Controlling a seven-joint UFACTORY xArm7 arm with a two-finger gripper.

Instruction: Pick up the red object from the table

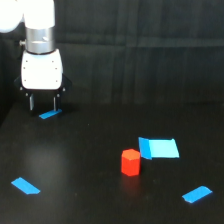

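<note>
- The red object, a small red-orange faceted block like a short hexagonal prism, stands upright on the table, a little toward the exterior view's right of centre and in the lower half of the picture.
- Nothing is touching the block; it stands alone with a faint reddish reflection on the black surface under it.
- Just beside it, up and toward the view's right, lies the large blue rectangle of tape, its near-left corner close to the top of the block; whether the two actually touch cannot be told.
- Over at the upper left of the view hangs the gripper, well apart from the block, its white body under a grey wrist ring and the white arm.
- Two short dark fingers point straight down with a clear gap between them, so the jaws stand apart and there is nothing held in that gap.
- Right below the fingertips lies a short blue tape strip, flat on the table.
- Another blue tape strip lies angled at the lower left.
- A third blue strip lies angled at the lower right, nearer the camera than the block.
</note>
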